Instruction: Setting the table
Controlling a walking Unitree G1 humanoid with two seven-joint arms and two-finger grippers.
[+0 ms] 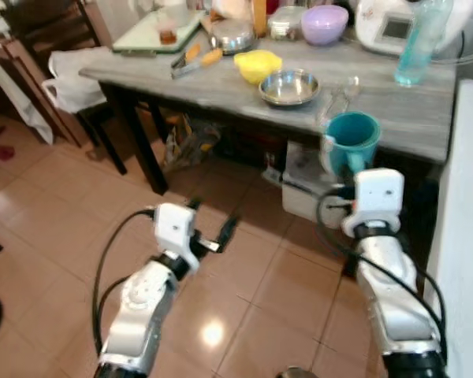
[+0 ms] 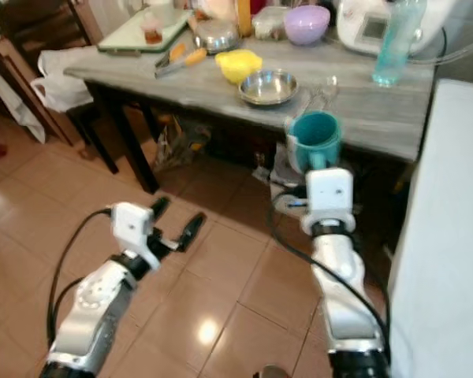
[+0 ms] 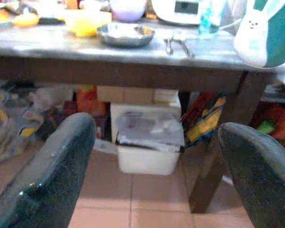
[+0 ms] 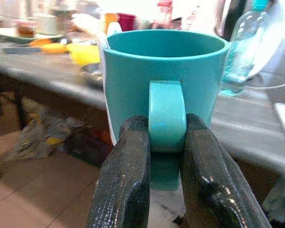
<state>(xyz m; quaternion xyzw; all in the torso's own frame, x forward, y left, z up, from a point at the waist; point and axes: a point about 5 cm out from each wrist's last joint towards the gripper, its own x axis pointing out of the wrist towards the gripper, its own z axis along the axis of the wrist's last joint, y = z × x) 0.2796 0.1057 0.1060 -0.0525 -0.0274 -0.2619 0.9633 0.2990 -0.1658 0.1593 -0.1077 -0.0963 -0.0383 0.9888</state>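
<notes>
Right gripper (image 4: 166,156), pinching the handle of the upright teal mug (image 1: 351,142), holds it just off the near edge of the grey table (image 1: 410,118), ahead of it.

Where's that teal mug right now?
The teal mug is held by its handle in the right gripper, on the robot's right, at the near edge of the grey table, close to the steel bowl.

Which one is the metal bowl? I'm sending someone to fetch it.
Find the grey wooden table. Toward the middle of its front half sits the steel bowl, just in front of a yellow bowl. It is the shallow, shiny, silver one; the purple bowl stands at the back.
</notes>
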